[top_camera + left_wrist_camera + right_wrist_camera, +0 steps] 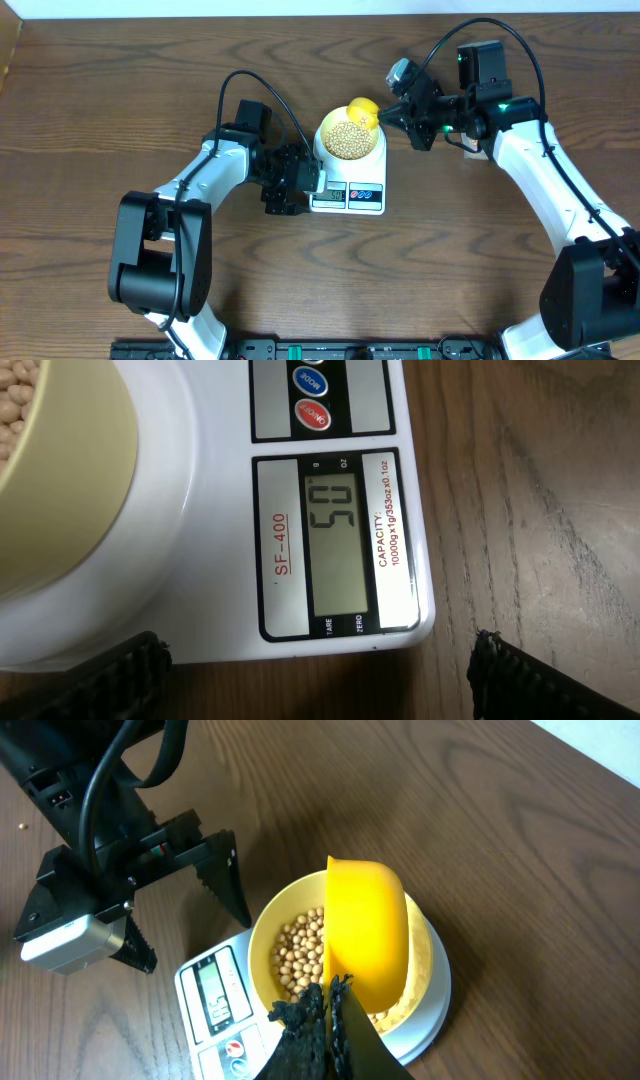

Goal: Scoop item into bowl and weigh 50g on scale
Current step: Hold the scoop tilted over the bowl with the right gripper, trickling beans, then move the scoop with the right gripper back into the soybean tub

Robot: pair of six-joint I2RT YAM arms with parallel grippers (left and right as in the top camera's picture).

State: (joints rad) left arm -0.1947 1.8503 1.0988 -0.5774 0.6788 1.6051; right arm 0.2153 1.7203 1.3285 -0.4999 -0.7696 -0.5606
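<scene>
Flanking scale (210, 510) corner, spread left hand (320, 660)

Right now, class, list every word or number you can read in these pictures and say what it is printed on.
"50": display of the scale.
"SF-400": beside the display.
"CAPACITY: 10000g x 1g/353oz x 0.1oz": its other side.
"TARE", "ZERO": below it.
"MODE": blue button.
"ON/OFF": red button.
Other views: "50" on the display again; the rest too small to read.

We see a dark brown wood-grain worktop (90, 90), evenly lit; beyond its far edge, a pale strip (200, 6), perhaps floor.
</scene>
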